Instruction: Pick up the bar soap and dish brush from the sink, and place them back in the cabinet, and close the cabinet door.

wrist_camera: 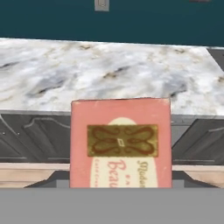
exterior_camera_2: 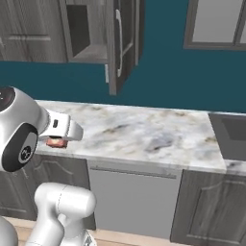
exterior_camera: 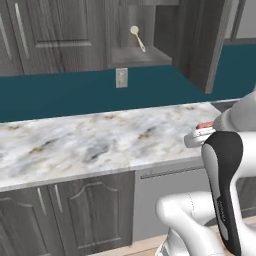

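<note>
The soap (wrist_camera: 120,142) fills the middle of the hand view, held upright between the jaws with its printed face toward the camera; the jaws stand wide and are clamped on it across its width. From the base views a sliver of its red edge shows beneath the hand (exterior_camera_2: 61,130), which hangs at the front edge of the counter (exterior_camera: 100,140), low and well apart from the cabinet (exterior_camera: 145,52).

The brush (exterior_camera: 137,37) already leans on the cabinet shelf, head up, and the door (exterior_camera_2: 120,43) stands open, edge-on to the right base view. The sink (exterior_camera_2: 230,129) lies off to the right.

The step in hand seems to be carrying the soap up to the shelf. To do it well:

- Lift first, clear of the counter edge, then travel toward the opening.
- Come in between the open door and the left frame; the door juts well forward and the arm could clip it.
- Set the soap down beside the brush, not against it, since a nudge may tip it off the shelf.
- Keep the grip firm until the soap rests flat; how much of it sits between the pads is hard to judge here.
</note>
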Controlling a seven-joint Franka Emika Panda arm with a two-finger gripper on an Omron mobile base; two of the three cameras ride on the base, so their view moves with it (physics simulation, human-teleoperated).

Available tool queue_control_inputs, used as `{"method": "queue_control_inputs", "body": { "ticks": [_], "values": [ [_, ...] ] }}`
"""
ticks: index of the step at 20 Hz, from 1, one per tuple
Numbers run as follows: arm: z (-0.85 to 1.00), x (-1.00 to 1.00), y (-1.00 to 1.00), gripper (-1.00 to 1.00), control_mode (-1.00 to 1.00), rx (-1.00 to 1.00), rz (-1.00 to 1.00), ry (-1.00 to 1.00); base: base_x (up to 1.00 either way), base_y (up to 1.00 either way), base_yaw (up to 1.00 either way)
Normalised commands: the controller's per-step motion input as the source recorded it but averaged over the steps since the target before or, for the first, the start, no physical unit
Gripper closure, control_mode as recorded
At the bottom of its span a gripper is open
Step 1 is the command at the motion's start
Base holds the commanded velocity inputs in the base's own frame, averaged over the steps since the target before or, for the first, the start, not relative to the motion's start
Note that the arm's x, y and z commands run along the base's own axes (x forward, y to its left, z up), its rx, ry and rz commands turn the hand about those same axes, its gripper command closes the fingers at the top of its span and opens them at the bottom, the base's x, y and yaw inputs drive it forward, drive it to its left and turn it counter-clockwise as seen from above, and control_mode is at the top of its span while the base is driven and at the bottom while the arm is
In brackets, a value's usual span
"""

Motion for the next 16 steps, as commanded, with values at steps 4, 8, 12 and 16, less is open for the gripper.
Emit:
{"method": "queue_control_inputs", "body": {
  "ticks": [4, 8, 12, 16],
  "values": [
    [0.0, 0.0, 0.0, 1.0, 1.0, 0.0, 0.0, 0.0, 0.37, 0.14, 0.0],
    [0.0, 0.0, 0.0, 1.0, 1.0, 0.0, 0.0, 0.0, 0.42, 0.27, 0.0],
    [0.0, 0.0, 0.0, 1.0, 1.0, 0.0, 0.0, 0.0, 0.06, 0.41, 0.0],
    [0.0, 0.0, 0.0, 1.0, 1.0, 0.0, 0.0, 0.0, 0.13, 0.41, 0.0]
  ]
}}
